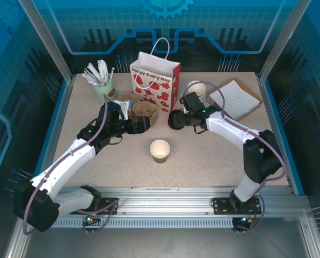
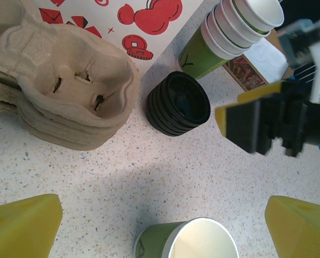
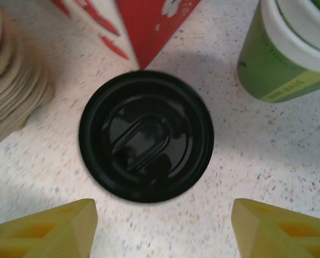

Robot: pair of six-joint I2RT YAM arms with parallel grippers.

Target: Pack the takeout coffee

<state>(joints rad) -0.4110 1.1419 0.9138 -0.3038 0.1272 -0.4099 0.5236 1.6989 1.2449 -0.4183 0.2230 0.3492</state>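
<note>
A lone olive-green paper cup (image 1: 160,150) with a cream inside stands lidless in the middle of the table. Its rim shows at the bottom of the left wrist view (image 2: 203,242). A stack of black lids (image 1: 176,119) lies behind it, near the gift bag. My right gripper (image 1: 177,120) hovers open over that stack of lids (image 3: 146,137), its yellow fingers (image 3: 42,231) either side of the near edge, touching nothing. My left gripper (image 1: 143,124) is open above the table, its fingers (image 2: 20,228) near the pulp cup carriers, behind and left of the cup.
Stacked pulp cup carriers (image 1: 141,110) lie left of the lids. A red-and-white gift bag (image 1: 154,80) stands at the back. A stack of lidless green-and-white cups (image 1: 196,88) stands right of the bag, an open brown box with white paper (image 1: 235,99) in it beyond it. A cup of stirrers (image 1: 102,80) stands back left.
</note>
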